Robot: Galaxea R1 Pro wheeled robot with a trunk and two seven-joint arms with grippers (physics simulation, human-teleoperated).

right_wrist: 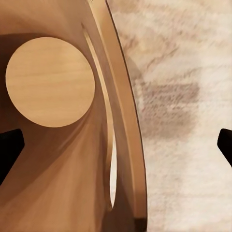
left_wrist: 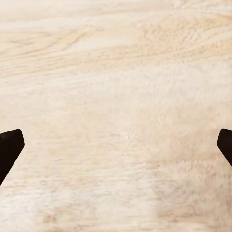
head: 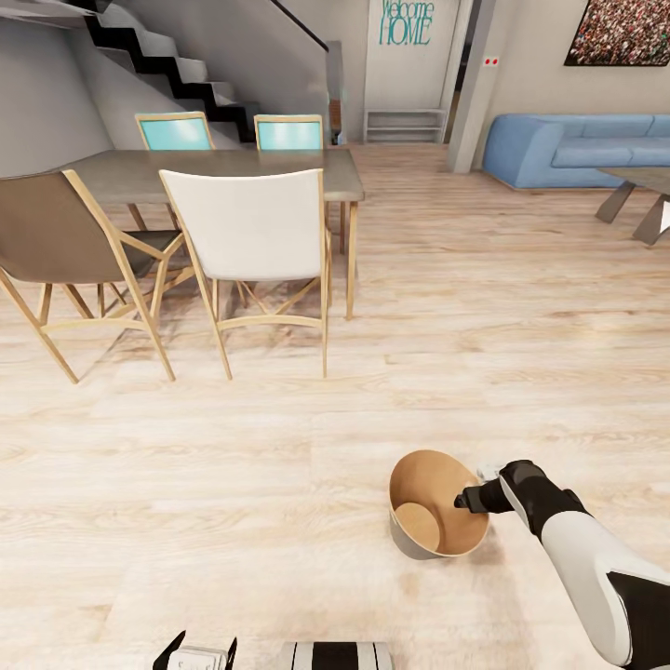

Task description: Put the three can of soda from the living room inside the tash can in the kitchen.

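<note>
Trash can: the tash can (head: 437,507) stands upright on the wood floor (head: 279,484), rim at the right pincer (head: 465,501); its tan inside (right_wrist: 53,82) looks empty.
Right pincer: fingers spread either side of the rim wall (right_wrist: 128,145); whether they actually clamp it, I cannot tell.
Left pincer: spread wide (left_wrist: 116,145), holding nothing, over bare floor.
Room: dining table (head: 233,172) with chairs ahead, blue sofa (head: 577,149) far right.
Progress: early, by my judgement; no soda can is binned yet, and all three remain to be collected.
</note>
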